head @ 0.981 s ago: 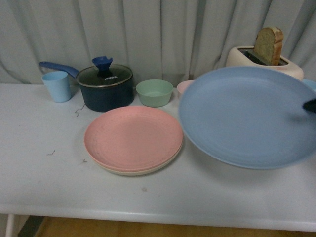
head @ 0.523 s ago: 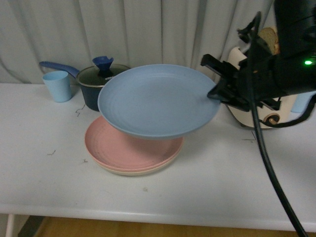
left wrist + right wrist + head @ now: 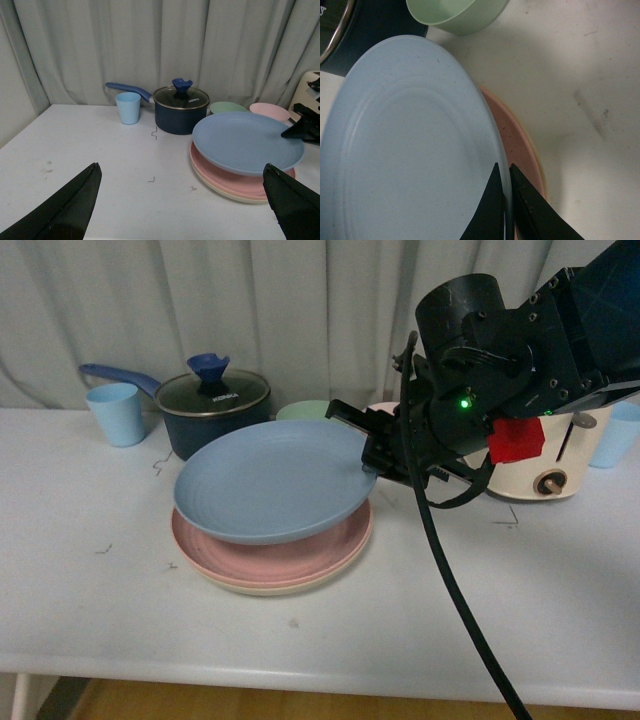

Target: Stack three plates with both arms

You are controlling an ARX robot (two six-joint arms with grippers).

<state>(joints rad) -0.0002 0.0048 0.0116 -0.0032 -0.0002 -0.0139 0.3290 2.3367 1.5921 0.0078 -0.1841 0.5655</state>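
Note:
My right gripper is shut on the right rim of the blue plate. The plate hangs tilted just above the pink plate, which lies on the cream plate in the middle of the table. In the right wrist view the jaws pinch the blue plate's edge, with the pink plate below. My left gripper is open and empty, held back above the table's left part; its view shows the blue plate over the pink plate and cream plate.
Behind the plates stand a dark pot with a lid, a light blue cup, a green bowl and a cream toaster. Another blue cup stands at the far right. The table's front edge is near.
My right arm has carried the blue plate leftwards and down, from the right side of the table to just above the pink plate.

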